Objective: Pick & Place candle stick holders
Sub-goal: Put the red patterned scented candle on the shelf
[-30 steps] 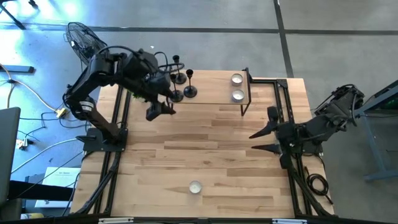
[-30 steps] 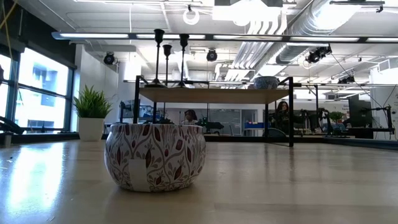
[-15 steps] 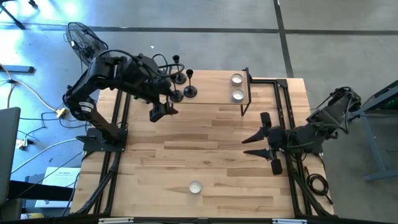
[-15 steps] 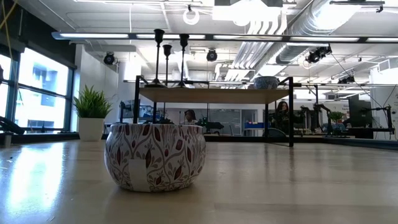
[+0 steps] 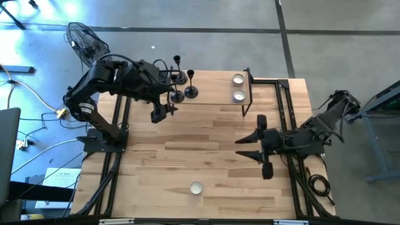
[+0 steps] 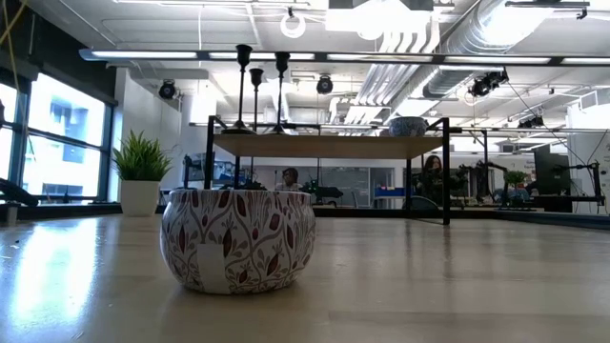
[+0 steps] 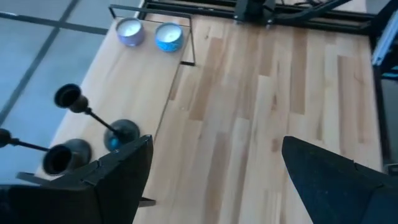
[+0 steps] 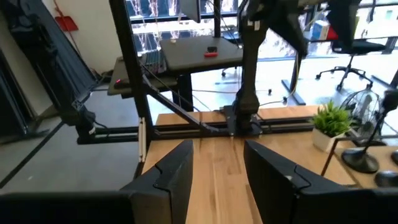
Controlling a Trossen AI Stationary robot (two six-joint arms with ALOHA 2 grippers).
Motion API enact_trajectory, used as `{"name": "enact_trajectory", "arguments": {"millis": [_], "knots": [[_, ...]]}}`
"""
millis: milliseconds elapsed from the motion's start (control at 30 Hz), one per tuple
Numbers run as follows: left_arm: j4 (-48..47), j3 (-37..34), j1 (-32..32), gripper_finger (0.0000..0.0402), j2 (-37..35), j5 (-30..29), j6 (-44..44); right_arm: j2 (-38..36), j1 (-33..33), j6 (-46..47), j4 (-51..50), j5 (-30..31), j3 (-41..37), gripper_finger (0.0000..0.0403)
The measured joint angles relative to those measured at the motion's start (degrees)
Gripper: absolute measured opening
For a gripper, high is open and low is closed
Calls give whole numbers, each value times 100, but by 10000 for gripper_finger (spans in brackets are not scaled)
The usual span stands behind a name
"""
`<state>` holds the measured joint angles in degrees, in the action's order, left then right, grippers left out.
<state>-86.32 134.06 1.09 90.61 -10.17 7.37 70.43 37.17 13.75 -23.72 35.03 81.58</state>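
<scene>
Three black candle stick holders (image 5: pixel 181 87) stand on their round bases at the left end of a raised wooden shelf (image 5: pixel 212 87) at the table's far side; they also show in the low view (image 6: pixel 255 90) and the left wrist view (image 7: pixel 93 115). Two silvery tealight cups (image 5: pixel 238 87) sit at the shelf's right end. A third cup (image 5: pixel 196 187) sits on the table near its near edge, large in the low view (image 6: pixel 236 238). My left gripper (image 5: pixel 161 112) hangs open and empty in front of the holders. My right gripper (image 5: pixel 240 147) is open and empty over the table's right half.
The shelf stands on thin black legs (image 6: pixel 208 167) above the table. Black frame rails (image 5: pixel 284 100) run along the table's left and right sides. Bare wood (image 5: pixel 187 150) lies between the two grippers.
My right gripper has gone toward the table's left edge and a little toward the near edge, staying open. The holders and cups have not moved.
</scene>
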Motion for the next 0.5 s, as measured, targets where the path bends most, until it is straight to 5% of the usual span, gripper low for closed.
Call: {"name": "enact_trajectory", "arguments": {"millis": [300,500], "knots": [[-88,0,-273,351,0,4,-77,457,0,452,203,7,0,138],[-248,0,-622,351,3,317,723,538,0,548,326,212,0,138]]}}
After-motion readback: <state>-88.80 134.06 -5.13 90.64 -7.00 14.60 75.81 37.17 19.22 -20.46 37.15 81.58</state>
